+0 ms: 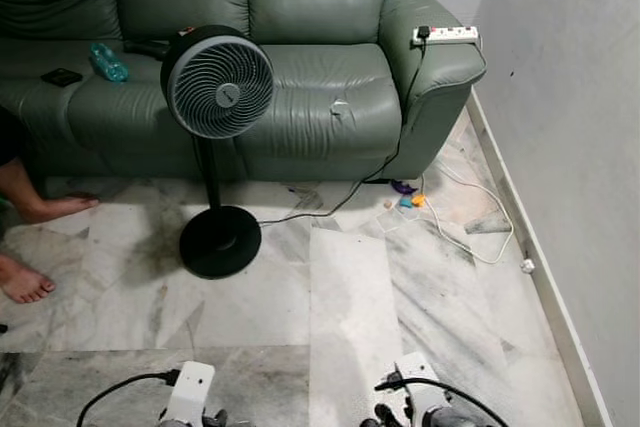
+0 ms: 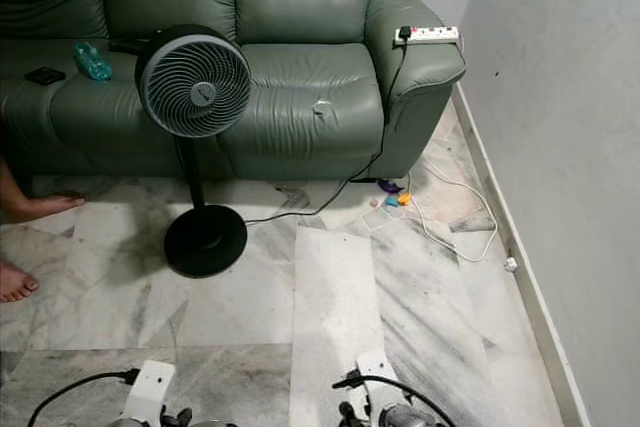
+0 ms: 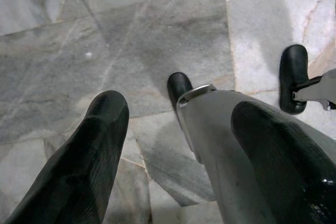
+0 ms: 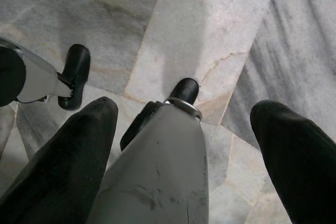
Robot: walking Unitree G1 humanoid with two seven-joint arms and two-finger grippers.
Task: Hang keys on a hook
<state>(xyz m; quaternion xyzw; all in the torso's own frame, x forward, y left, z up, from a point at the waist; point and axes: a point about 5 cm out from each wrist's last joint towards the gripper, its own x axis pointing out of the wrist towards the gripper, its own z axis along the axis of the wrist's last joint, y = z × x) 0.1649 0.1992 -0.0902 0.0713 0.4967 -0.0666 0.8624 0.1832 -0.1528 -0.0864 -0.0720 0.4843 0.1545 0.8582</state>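
both grippers hang low over the floor (image 1: 250,307): in its wrist view the left gripper (image 3: 178,145) has its two black fingers spread wide with nothing between them, and the right gripper (image 4: 184,145) is likewise spread and holds nothing. each wrist view looks past a grey leg down to a black foot on the marble tiles. at the bottom edge of the head view the two silver wrists show, each with a black cable. further out a black fan (image 1: 218,82) on a round base stands on the floor in front of the sofa (image 1: 310,77), its cord running across the tiles toward the sofa's right end. near that corner lies a small cluster of coloured bits, purple, blue and orange, that may be the keys (image 1: 405,197), too small to tell, with a white cable (image 1: 470,237) looping beside them along the wall (image 1: 570,127). two bare feet (image 1: 40,212) of a person rest on the floor at the left. on the sofa seat lie one teal bottle (image 1: 107,61) and one dark flat item (image 1: 61,76); one white power strip (image 1: 447,35) sits on the right armrest.
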